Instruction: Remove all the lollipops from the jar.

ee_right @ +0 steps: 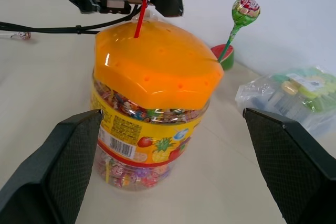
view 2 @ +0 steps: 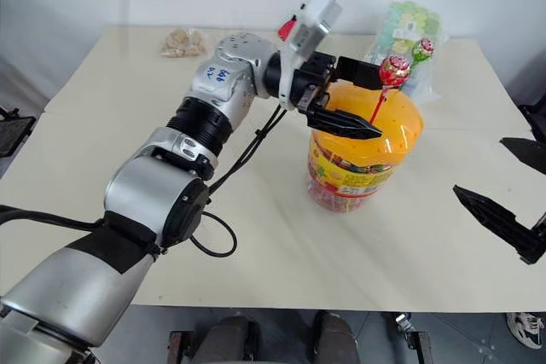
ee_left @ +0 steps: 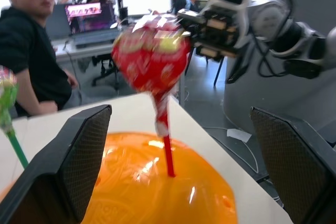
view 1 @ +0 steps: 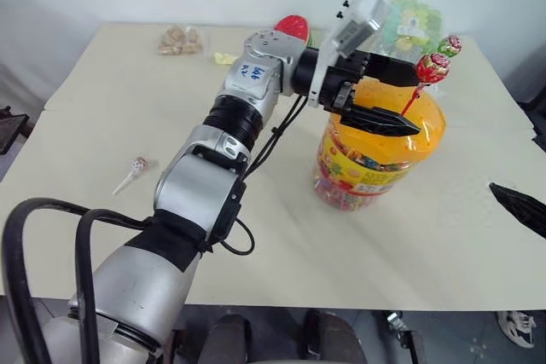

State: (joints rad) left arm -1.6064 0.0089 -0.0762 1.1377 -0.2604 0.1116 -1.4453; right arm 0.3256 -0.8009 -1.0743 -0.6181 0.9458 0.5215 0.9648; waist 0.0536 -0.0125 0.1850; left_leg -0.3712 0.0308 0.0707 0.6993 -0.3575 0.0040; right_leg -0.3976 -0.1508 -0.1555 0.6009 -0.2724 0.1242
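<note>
Cream desk (view 1: 102, 125) with the jar (view 1: 375, 159) upright near its far right part. Red lollipop (view 1: 432, 67) and green lollipop (view 1: 450, 45) stand in the orange lid's holes; pink lollipop (view 1: 136, 168) lies on the desk at left. Left gripper (view 2: 363, 100), fingers apart, straddles the red stick without touching. Right gripper (view 2: 512, 185), fingers apart, faces the jar, empty.

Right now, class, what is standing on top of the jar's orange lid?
Two lollipops stand in the lid: a red lollipop and a green lollipop. Their stick ends inside the lid's holes are hidden.
</note>
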